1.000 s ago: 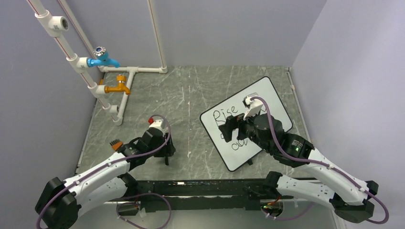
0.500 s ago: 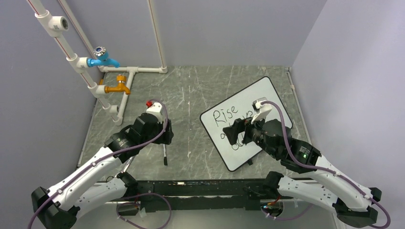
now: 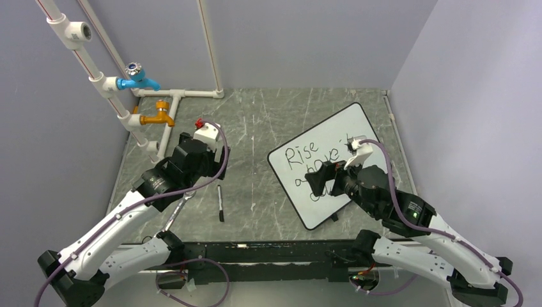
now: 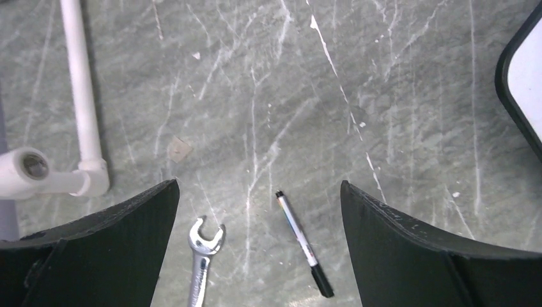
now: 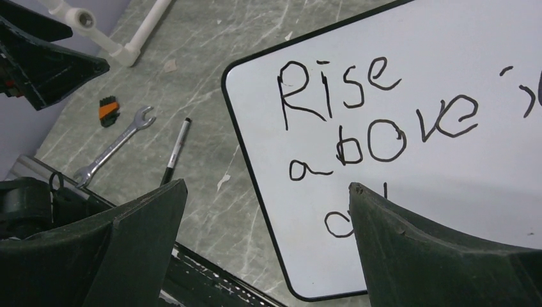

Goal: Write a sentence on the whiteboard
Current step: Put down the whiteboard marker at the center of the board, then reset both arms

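The whiteboard point(image 3: 339, 131) lies tilted on the table's right half, also in the right wrist view point(image 5: 447, 185); its corner shows in the left wrist view point(image 4: 527, 89). The sentence point(image 3: 301, 155) reads "Rise above it" with a third line half hidden under my right arm; the right wrist view point(image 5: 377, 115) shows it closer. My right gripper point(image 3: 317, 181) point(image 5: 268, 185) hangs open and empty over the board's near left edge. My left gripper point(image 3: 216, 171) point(image 4: 259, 185) is open and empty, raised above a black-capped marker point(image 3: 220, 204) point(image 4: 304, 243) lying on the table.
A steel wrench point(image 3: 179, 208) point(image 4: 201, 256) lies left of the marker. An orange brush point(image 5: 108, 110) lies beyond the wrench. White pipes point(image 3: 160, 121) with a blue tap point(image 3: 137, 80) and an orange tap point(image 3: 158, 117) stand at the back left. Walls close in on three sides.
My left gripper has lifted and moved a little toward the back, away from the marker on the table. My right gripper has pulled back to the right, uncovering more letters.
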`<state>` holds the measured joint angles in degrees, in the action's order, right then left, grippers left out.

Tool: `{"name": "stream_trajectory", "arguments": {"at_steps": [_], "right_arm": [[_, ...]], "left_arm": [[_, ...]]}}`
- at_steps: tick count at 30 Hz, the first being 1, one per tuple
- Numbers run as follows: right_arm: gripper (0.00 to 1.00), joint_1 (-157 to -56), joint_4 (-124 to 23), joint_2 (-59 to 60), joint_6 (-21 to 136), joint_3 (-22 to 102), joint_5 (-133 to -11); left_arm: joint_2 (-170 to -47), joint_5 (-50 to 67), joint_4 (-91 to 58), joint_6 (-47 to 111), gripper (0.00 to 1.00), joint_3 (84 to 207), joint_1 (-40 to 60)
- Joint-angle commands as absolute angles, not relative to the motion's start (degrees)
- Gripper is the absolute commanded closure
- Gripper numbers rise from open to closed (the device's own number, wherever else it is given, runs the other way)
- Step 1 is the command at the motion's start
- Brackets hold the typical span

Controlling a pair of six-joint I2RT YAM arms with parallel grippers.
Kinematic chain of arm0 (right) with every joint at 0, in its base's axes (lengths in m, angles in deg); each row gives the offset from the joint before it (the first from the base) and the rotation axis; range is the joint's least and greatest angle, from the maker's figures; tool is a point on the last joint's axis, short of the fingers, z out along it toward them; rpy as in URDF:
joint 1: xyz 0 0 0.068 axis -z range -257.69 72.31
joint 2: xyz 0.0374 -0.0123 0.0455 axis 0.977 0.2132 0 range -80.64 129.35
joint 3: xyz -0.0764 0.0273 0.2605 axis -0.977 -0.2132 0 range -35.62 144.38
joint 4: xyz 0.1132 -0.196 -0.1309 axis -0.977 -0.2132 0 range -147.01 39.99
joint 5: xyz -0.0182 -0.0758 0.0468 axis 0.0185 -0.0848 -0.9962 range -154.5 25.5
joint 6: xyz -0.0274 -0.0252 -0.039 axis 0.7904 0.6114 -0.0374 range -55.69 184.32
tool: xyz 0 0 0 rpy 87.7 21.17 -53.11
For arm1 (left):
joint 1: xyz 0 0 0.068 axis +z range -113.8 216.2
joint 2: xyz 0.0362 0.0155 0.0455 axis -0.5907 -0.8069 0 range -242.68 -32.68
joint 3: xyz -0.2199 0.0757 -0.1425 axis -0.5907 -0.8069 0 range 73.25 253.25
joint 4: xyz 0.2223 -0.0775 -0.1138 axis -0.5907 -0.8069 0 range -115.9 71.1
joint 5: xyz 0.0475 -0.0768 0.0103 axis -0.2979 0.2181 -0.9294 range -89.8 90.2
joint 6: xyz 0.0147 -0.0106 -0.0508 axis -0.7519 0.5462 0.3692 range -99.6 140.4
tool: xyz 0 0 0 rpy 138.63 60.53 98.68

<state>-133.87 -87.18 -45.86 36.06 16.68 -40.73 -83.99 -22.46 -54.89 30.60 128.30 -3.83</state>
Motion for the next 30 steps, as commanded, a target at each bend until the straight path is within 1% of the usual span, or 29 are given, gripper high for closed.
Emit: {"name": "stream_trajectory", "arguments": {"at_steps": [1, 6, 9, 19, 30], "right_arm": [[0.0, -134.03, -89.01, -50.38, 35.12, 16.04, -40.07], [0.0, -134.03, -88.99, -58.57, 33.91, 10.57, -42.73], [0.0, -134.07, -92.9, -60.76, 29.73, 10.12, -40.02], [0.0, -134.04, -105.14, -59.02, 15.58, 11.78, -31.61], [0.0, -134.03, -105.24, -57.6, 16.06, 11.62, -29.77]], "left_arm": [[-81.96, -26.26, -48.78, 24.38, 0.01, 126.35, -3.49], [-78.2, -24.38, -44.36, 23.99, 0.01, 120.72, -2.86], [-77.33, -26.11, -45.12, 24.26, 0.01, 120.46, -2.82], [-74.78, -26.81, -45.04, 23.92, 0.01, 119.46, -2.9], [-74.34, -26.77, -45.37, 24.01, 0.01, 119.02, -2.9]]}}
